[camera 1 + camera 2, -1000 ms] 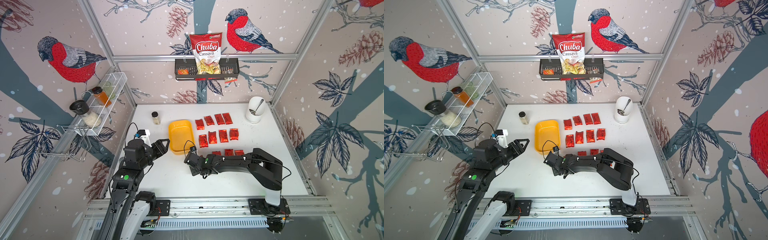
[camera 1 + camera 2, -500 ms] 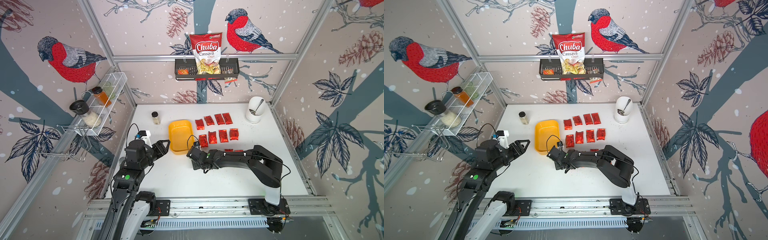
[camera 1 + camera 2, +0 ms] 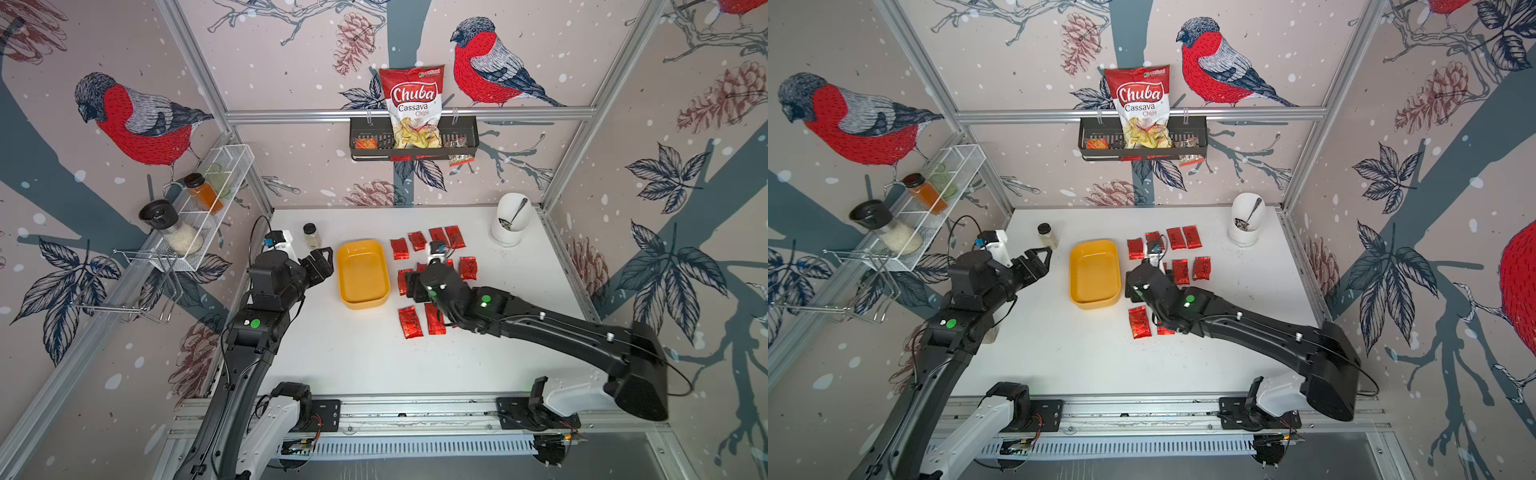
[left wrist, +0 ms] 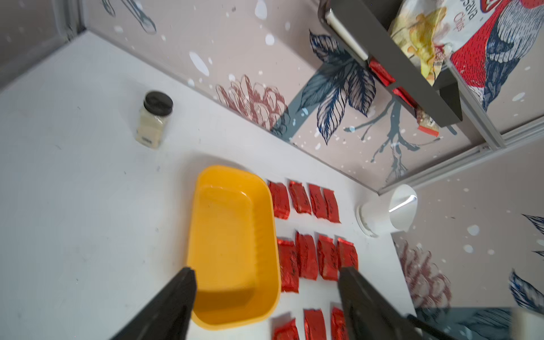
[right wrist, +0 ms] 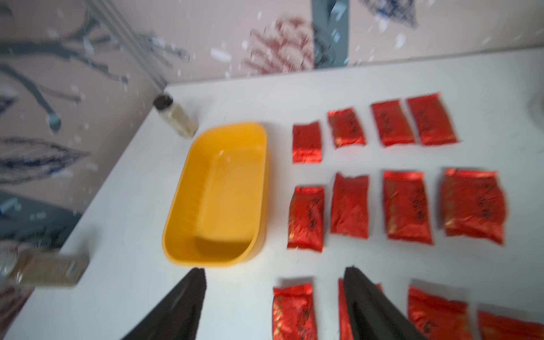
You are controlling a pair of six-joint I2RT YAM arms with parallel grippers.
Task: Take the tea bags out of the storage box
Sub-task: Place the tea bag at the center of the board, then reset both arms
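The yellow storage box [image 3: 361,274] [image 5: 217,194] sits mid-table with nothing inside it. Several red foil tea bags lie on the table in rows on the box's right; one at the front is [image 3: 409,322] and one at the back is [image 3: 417,241]. My right gripper [image 3: 411,284] [image 5: 273,269] hovers open over the front rows, close to the box's right side. A tea bag [image 5: 293,312] lies on the table below its spread fingers. On the box's left, my left gripper [image 3: 322,259] [image 4: 266,270] is open wide and holds nothing.
A small jar [image 3: 311,236] stands behind the box on the left. A white cup with a spoon [image 3: 509,224] is at the back right corner. The black wall basket [image 3: 413,141] holds the Chuba bag. A white wire rack [image 3: 199,208] with jars hangs on the left wall.
My right gripper has opened and drawn back and right from the spot in front of the box; a tea bag now lies where it was. The left gripper has opened wider.
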